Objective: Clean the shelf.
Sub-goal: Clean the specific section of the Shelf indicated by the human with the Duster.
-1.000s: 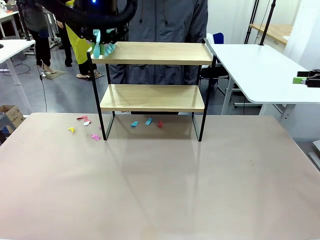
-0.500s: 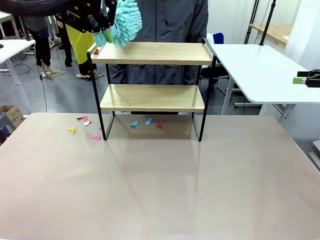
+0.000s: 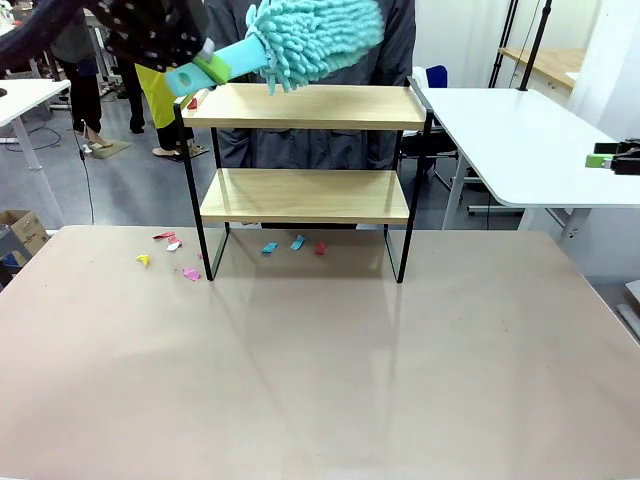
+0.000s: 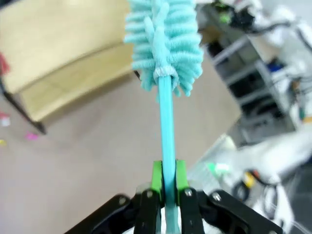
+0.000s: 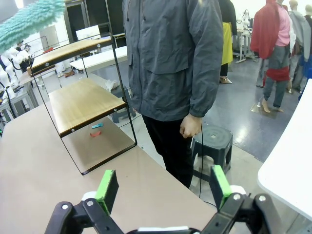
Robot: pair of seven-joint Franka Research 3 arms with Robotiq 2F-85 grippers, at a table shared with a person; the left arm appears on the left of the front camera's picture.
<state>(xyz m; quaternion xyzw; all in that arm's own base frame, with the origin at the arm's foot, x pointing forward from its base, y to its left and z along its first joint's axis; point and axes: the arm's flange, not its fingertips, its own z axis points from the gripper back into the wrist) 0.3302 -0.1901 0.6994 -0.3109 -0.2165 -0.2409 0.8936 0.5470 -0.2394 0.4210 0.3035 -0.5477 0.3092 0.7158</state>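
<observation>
- Teal chenille, fluffy and looped: the duster head (image 3: 315,35) hangs just above the top board (image 3: 340,106), apart from the wood as far as I can tell.
- My left fingers (image 4: 158,174) pinch the duster's thin, smooth plastic handle (image 4: 165,122). My right fingers (image 5: 108,187) are spread wide and empty, off to the side.
- The shelf (image 3: 305,195) stands near the bench's (image 3: 320,380) far edge: two pale wooden boards on a thin black metal frame.
- The step in hand, I judge, is dusting the top board. Next I must lower the head onto the wood and sweep along it, clear of the side rails.
- Coloured paper scraps (image 3: 190,272) lie on the bench beside and under the shelf.
</observation>
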